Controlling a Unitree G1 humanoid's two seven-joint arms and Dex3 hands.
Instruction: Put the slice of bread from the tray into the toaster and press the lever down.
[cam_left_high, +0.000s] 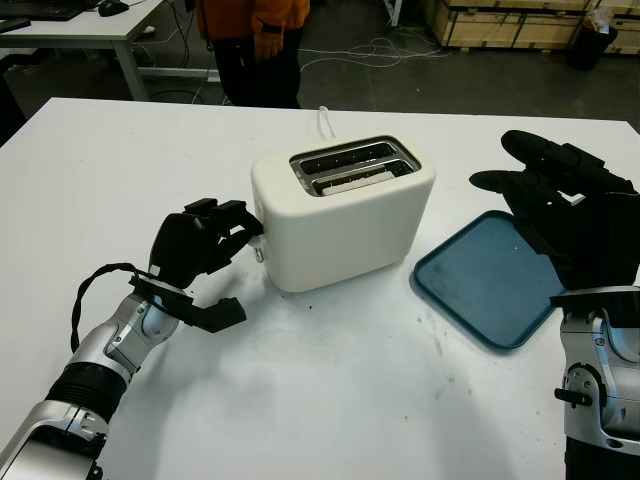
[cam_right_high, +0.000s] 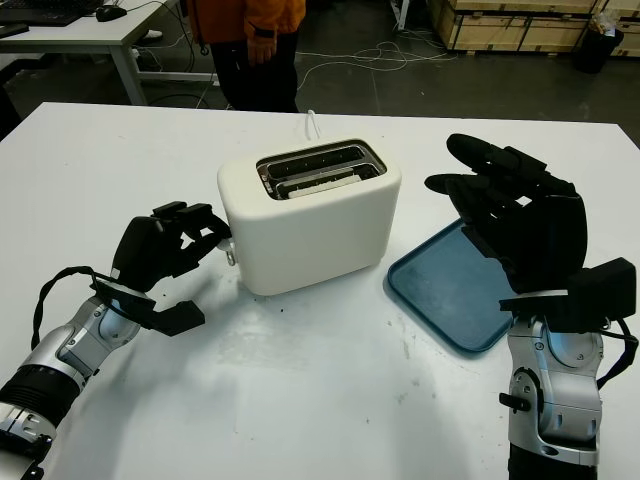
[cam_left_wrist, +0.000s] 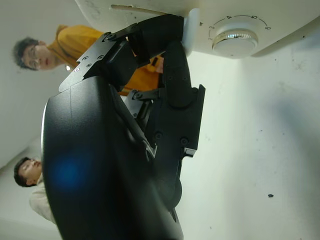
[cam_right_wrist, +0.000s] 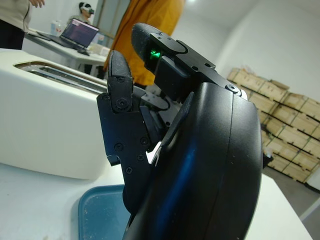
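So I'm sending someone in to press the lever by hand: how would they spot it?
Find the white toaster in the middle of the table. The lever is the small white tab on its narrow end, away from the blue tray, where the left hand has its fingers. A round dial sits lower on that same end; the lever is flat.

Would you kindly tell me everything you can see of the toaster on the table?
The toaster is cream-white, smooth and rounded, plastic by its look, standing upright mid-table, left of the blue tray. Its top has two dark slots; the nearer holds a pale bread slice. A white cord runs off behind it. The end facing the left hand carries a lever and a numbered dial; that hand's fingers are at the lever.
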